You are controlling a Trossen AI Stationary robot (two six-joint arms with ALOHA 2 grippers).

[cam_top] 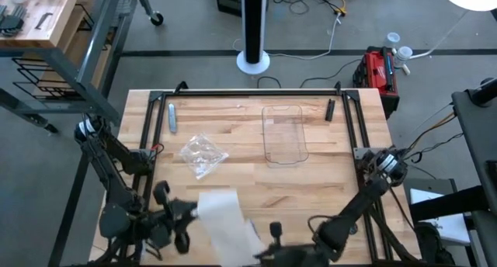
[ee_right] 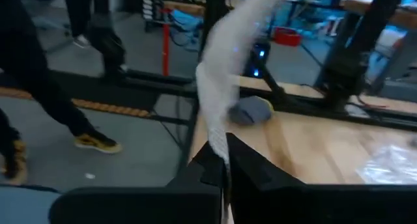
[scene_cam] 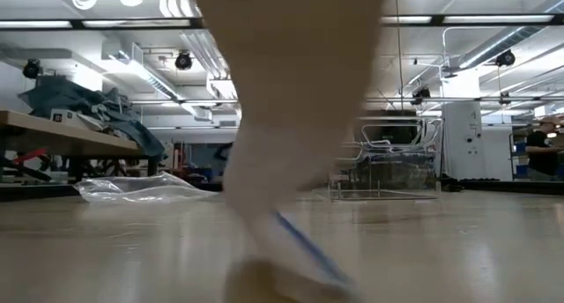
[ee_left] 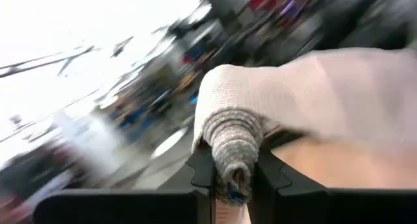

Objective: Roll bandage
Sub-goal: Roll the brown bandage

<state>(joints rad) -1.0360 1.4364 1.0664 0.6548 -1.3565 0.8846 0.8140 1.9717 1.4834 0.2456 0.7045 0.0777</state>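
Left gripper [ee_left: 233, 175] has its fingers clamped on the rolled end of the bandage [cam_top: 227, 216] at the table's [cam_top: 326, 182] near edge, while right gripper [ee_right: 225, 160] pinches the loose tail, with the strip hanging slack between them.

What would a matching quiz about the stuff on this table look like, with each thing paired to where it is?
Things:
1. bandage
2. plastic wrapper
3. clear tray
4. left tool

Places or states:
A. lying crumpled on the table's left half
B. clamped on the rolled end
C. hanging slack between both tools at the near edge
D. sitting empty near the table's far middle

Pairs: 1-C, 2-A, 3-D, 4-B
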